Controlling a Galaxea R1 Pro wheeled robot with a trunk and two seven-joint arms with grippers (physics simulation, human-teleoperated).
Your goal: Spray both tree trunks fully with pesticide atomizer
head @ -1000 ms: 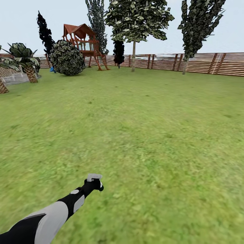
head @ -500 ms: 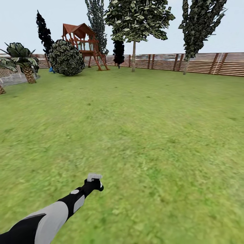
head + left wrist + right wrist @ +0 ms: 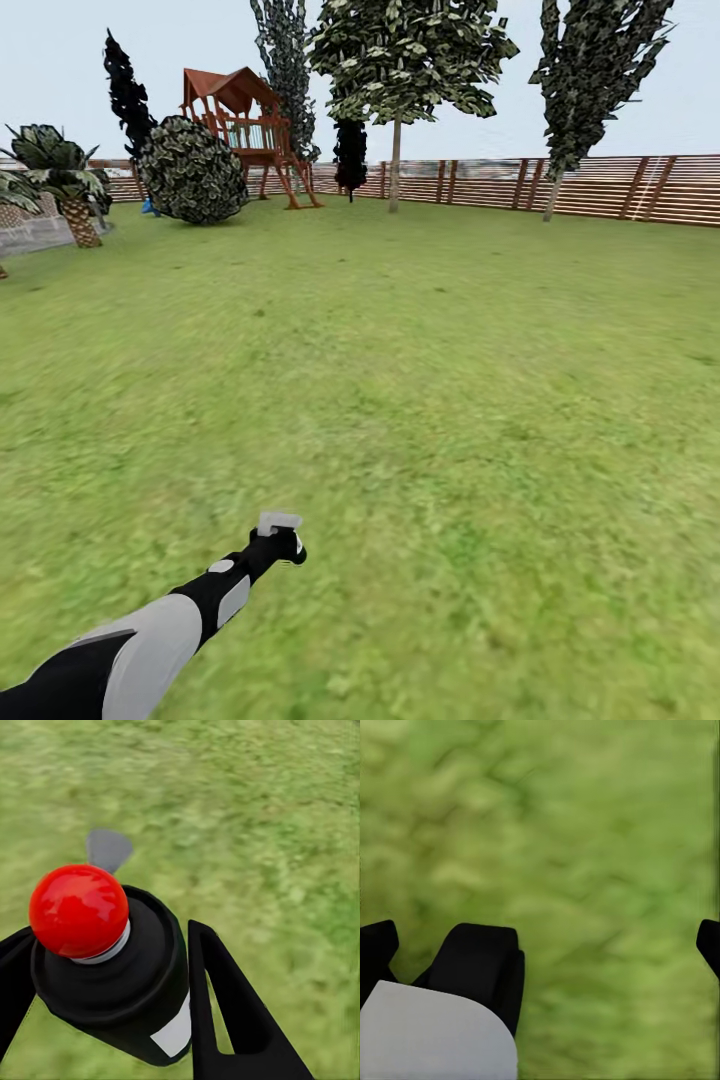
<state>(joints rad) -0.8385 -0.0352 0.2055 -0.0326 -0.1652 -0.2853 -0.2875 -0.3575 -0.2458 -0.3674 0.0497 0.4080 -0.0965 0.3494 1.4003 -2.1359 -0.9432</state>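
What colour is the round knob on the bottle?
Bright shiny red. The knob sits on the black bottle, best seen in the left wrist view.

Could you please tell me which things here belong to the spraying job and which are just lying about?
Job: pesticide atomizer, in the left tool; bare-trunked tree by the fence.
Just there: playhouse; round bush; palm.

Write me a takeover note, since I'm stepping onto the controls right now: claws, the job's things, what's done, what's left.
Left claw: shut on the pesticide atomizer, held low over the grass.
Right claw: open, empty, over grass.
Trees: one bare-trunked tree stands by the far fence; another to its right.
Done: atomizer picked up.
Left: drive across the lawn and spray both trunks; no white specks visible on them from here.
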